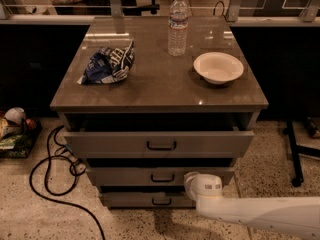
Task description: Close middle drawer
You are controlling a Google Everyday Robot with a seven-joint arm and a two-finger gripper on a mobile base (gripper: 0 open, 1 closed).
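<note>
At the right end of the middle drawer, pulled partly out, sits my tool; how open it is I cannot tell. I'd push squarely inward, keeping the front level.

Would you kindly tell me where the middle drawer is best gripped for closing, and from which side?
Take the middle drawer by its small black handle, straight from the front. The bar lies horizontal at the centre of the flat front, so it can be pinched top and bottom, and a centred push should slide squarely. The gripper sits by the front's right end.
</note>
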